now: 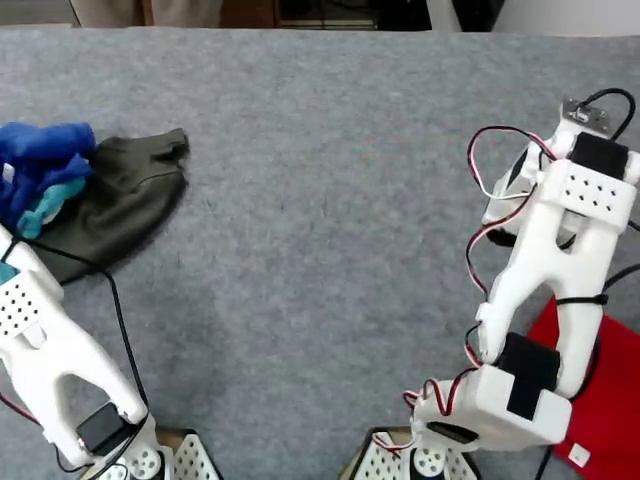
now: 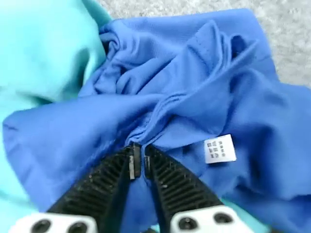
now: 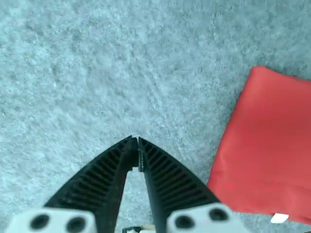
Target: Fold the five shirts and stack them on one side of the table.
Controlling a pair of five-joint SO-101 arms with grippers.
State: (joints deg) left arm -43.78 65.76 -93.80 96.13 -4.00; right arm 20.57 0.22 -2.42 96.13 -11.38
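— Where are the shirts?
— The crumpled olive shirt (image 1: 120, 205) is upper left, its long axis slanting up-right. The folded red shirt (image 1: 605, 385) is lower right, partly under the right arm (image 1: 560, 250). The blue shirt (image 2: 204, 82) and teal shirt (image 2: 43, 48) are bunched together.
— Grippers?
— The left gripper (image 2: 138, 162) pinches blue fabric. The right gripper (image 3: 136, 153) is pressed together, empty.

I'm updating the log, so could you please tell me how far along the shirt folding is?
Done: one red shirt lies folded at the right of the table, near the shut, empty right gripper. In hand: the left gripper is shut on the crumpled blue shirt. Remaining: blue shirt, teal shirt and dark green shirt sit unfolded in a heap on the left; nothing is stacked on the red one.
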